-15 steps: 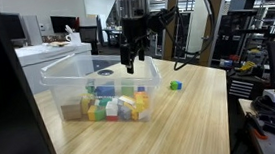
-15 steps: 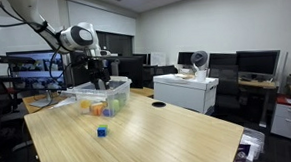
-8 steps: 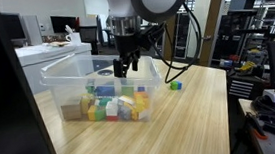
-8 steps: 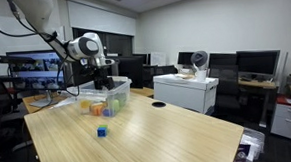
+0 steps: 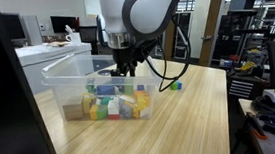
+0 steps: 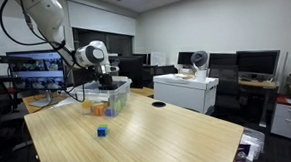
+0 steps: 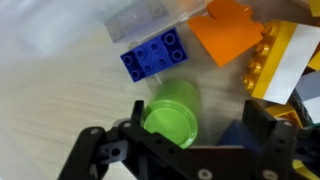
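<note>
Gripper: your gripper (image 7: 180,135) stood inside the clear bin (image 5: 57,92), pointing down among the blocks; both exterior views showed it below the bin's rim
Fingers: wide apart, with one finger (image 7: 98,148) on each side of the green round block (image 7: 172,112); you held nothing, and the wrist view showed no pad touching it
Nearest thing: the green round block lay on the bin's floor, in the gap between the fingers and closest to the camera; you could not tell from this view whether it stood upright or lay tilted
Neighbours: a blue studded brick (image 7: 153,55) lay just beyond the green round block, studs up, so close that contact could not be judged; an orange block (image 7: 228,35) lay to the blue brick's right, and a yellow brick (image 7: 275,60) was pressed against the orange block at the picture's edge; the bin's clear wall was past the blue brick
Bin: it stood on the wooden table (image 5: 196,117) and held a heap of mixed coloured blocks (image 5: 115,104) along its near wall in an exterior view
Outside the bin: a small blue-and-green block lay on the table well apart from the bin
Arm: your arm (image 5: 142,11) was bent over the bin from above
</note>
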Robot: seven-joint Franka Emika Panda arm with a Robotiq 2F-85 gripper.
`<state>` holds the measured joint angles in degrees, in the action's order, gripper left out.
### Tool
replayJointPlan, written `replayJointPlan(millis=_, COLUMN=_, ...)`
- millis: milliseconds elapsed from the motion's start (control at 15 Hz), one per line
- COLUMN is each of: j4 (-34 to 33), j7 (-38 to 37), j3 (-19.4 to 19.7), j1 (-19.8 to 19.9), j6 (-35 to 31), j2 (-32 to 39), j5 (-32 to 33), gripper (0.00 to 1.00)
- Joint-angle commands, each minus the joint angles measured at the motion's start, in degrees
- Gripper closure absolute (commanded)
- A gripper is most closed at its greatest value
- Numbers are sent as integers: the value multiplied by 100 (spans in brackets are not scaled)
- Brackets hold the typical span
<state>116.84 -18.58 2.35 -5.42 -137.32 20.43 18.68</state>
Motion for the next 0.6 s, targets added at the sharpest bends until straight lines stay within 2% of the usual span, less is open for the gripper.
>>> replayJointPlan(millis=0, j4=-10, j7=75, j3=63, j1=-25, j6=-112, j2=102, j5=-47, gripper=0)
replayJointPlan(millis=200, j4=-7, j7=109, j3=48, j1=-25, j6=-125, j2=103, j5=-74, gripper=0)
replayJointPlan(millis=267, j4=-6, j7=121, j3=42, j1=-22, j6=-129, j2=102, j5=-84, gripper=4)
replayJointPlan(millis=333, j4=1, j7=137, j3=36, j1=-19, j6=-137, j2=98, j5=-90, gripper=26)
replayJointPlan(millis=467, j4=9, j7=173, j3=18, j1=-12, j6=-152, j2=87, j5=-113, gripper=31)
replayJointPlan(millis=533, j4=11, j7=177, j3=11, j1=-13, j6=-151, j2=80, j5=-121, gripper=38)
